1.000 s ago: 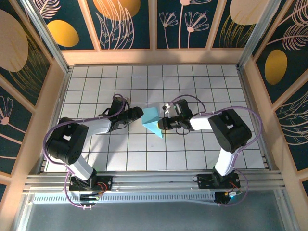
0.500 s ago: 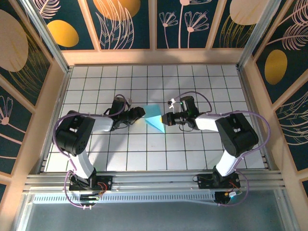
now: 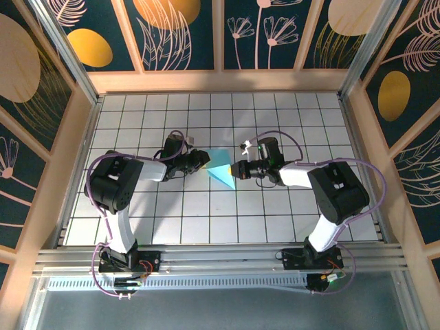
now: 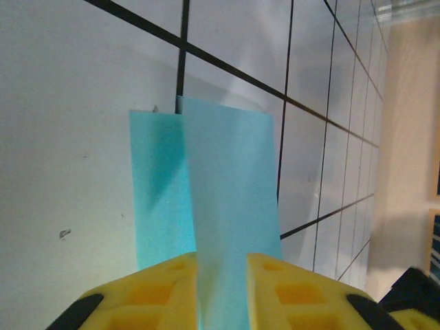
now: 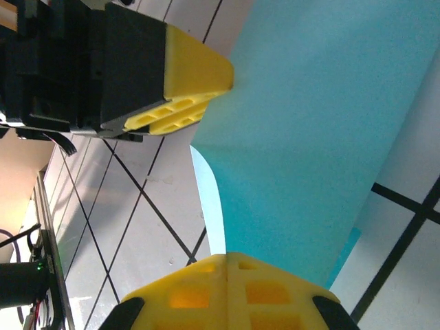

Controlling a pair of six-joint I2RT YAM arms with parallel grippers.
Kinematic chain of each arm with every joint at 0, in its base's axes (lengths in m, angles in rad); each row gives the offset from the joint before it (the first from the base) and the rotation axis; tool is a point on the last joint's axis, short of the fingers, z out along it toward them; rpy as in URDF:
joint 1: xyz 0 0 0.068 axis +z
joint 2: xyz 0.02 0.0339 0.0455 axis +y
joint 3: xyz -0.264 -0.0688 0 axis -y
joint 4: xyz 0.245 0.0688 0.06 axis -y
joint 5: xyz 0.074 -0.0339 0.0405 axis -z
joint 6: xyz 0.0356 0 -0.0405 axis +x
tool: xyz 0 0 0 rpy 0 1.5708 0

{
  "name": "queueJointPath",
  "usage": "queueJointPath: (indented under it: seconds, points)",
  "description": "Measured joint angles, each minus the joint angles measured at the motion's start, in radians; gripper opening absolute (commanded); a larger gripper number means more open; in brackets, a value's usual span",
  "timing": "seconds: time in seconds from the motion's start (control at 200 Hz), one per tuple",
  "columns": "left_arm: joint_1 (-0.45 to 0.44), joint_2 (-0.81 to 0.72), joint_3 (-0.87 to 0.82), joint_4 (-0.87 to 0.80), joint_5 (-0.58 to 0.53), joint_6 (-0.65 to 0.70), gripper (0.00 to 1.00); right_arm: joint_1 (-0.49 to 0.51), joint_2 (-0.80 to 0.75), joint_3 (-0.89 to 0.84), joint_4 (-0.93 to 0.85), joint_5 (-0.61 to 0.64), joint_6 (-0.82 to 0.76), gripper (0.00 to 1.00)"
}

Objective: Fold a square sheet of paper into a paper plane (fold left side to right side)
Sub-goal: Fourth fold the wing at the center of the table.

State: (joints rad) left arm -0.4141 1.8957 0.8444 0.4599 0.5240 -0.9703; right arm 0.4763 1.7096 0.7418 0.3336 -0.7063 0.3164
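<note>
Two large things frame my workspace: the wooden enclosure with its dark painted flower panels (image 3: 185,34), and the white grid-tiled tabletop (image 3: 275,117) it surrounds on three sides. Along the near edge runs the aluminium rail (image 3: 220,258) that carries my bases.

My left arm (image 3: 113,189) and my right arm (image 3: 333,185) both fold inward, with purple cables looped over them, and they meet head-on near the middle of the tabletop. Each arm is the only bulky thing near the other, so they block one another's path across the centre.

Between them is the square sheet of paper (image 3: 221,172). It is light blue and folded into a small triangle whose point faces the near edge, and it sits over the middle tiles.

My left end effector (image 4: 222,261) is closing on one raised flap, with its yellow fingers (image 4: 165,289) still apart on either side. A second layer lies flat on the tile behind the flap.

My right end effector (image 5: 227,260) is clamped tight on the opposite edge, with no gap along the seam between its fingers. The paper rises out of it and curls slightly. From my right wrist, the yellow tips of the left end effector touch the far edge of the sheet, facing me.

A small dark speck (image 4: 64,234) marks the tile beside the paper.
</note>
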Motion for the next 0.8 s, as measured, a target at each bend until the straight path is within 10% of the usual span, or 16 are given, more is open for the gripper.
queueJointPath:
  seconds: [0.37, 0.801]
  points:
    - [-0.026, -0.024, -0.016, 0.011, -0.025, -0.017, 0.06, 0.023, -0.168, 0.035, -0.272, 0.299, -0.058, 0.39]
    - [-0.067, -0.059, -0.013, -0.011, -0.048, -0.045, 0.05, 0.466, -0.156, 0.15, -0.52, 0.893, -0.045, 0.55]
